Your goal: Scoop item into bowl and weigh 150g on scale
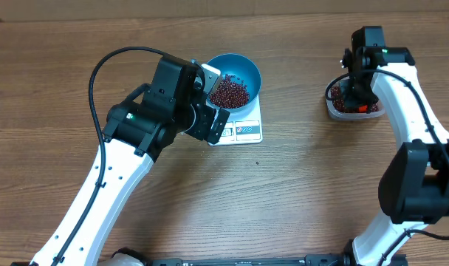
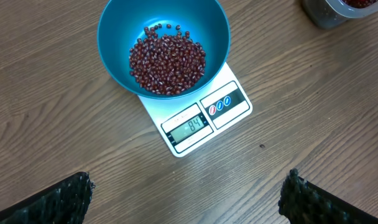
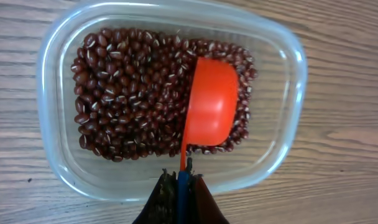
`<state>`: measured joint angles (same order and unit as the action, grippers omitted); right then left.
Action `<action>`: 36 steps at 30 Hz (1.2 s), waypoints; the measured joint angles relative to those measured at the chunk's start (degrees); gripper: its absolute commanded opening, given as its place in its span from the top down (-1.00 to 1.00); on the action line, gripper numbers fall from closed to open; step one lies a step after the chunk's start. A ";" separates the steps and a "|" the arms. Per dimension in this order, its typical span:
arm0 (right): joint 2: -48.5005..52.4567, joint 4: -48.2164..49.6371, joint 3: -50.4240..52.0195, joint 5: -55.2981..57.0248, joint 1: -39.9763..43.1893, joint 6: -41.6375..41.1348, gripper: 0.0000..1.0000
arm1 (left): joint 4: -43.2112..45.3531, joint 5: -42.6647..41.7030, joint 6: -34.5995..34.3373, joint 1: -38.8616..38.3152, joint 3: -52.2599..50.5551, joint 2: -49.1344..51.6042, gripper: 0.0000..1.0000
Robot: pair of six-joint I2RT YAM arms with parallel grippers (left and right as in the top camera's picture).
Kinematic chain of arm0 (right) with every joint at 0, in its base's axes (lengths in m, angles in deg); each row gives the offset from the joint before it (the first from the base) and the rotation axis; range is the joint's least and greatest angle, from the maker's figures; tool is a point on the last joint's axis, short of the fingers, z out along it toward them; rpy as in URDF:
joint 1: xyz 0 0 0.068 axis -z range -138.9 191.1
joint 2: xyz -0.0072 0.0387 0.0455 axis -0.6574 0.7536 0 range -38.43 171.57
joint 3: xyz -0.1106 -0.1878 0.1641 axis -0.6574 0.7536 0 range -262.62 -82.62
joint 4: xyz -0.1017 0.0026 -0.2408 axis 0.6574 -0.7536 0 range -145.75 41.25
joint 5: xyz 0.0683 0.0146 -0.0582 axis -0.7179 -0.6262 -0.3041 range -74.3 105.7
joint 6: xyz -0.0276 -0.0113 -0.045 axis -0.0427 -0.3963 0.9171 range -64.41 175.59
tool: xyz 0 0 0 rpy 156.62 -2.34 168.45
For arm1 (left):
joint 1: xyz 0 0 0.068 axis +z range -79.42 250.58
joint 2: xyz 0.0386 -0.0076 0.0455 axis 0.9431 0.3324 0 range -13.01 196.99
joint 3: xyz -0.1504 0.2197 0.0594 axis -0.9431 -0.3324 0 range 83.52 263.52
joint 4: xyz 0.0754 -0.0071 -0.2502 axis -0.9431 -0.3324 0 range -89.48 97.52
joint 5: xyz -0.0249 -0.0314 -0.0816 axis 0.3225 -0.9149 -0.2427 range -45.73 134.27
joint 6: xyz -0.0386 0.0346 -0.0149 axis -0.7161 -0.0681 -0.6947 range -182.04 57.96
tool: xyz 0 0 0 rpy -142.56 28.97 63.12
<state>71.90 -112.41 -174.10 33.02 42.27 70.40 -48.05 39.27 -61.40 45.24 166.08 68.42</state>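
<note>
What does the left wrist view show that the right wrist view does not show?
Only the left wrist view: the blue bowl on the scale, and the open left gripper. Only the right wrist view: the red scoop, its handle in the shut right gripper. Both: beans, the clear tub (just a corner in the left wrist view) and the wooden table.

The left arm (image 1: pixel 147 122) is covering the left side of the bowl (image 1: pixel 239 72) and scale (image 1: pixel 247 131). Bare table (image 1: pixel 298 148) is lying open between them and the tub (image 3: pixel 282 68). The scoop (image 3: pixel 211 102) is taking up one side of the tub.
</note>
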 measured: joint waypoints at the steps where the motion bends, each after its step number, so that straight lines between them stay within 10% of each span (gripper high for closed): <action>1: 0.13 0.00 0.00 -0.04 -0.04 0.02 0.93 | 0.00 0.00 -0.02 0.00 0.00 0.00 -0.99; 36: 0.22 -1.53 0.00 -36.02 11.69 6.71 0.93 | 0.00 0.02 -0.02 0.00 0.00 0.00 -1.00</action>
<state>72.11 -113.94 -174.10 -3.00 53.96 77.11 -48.05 39.30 -61.42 45.24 166.08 68.42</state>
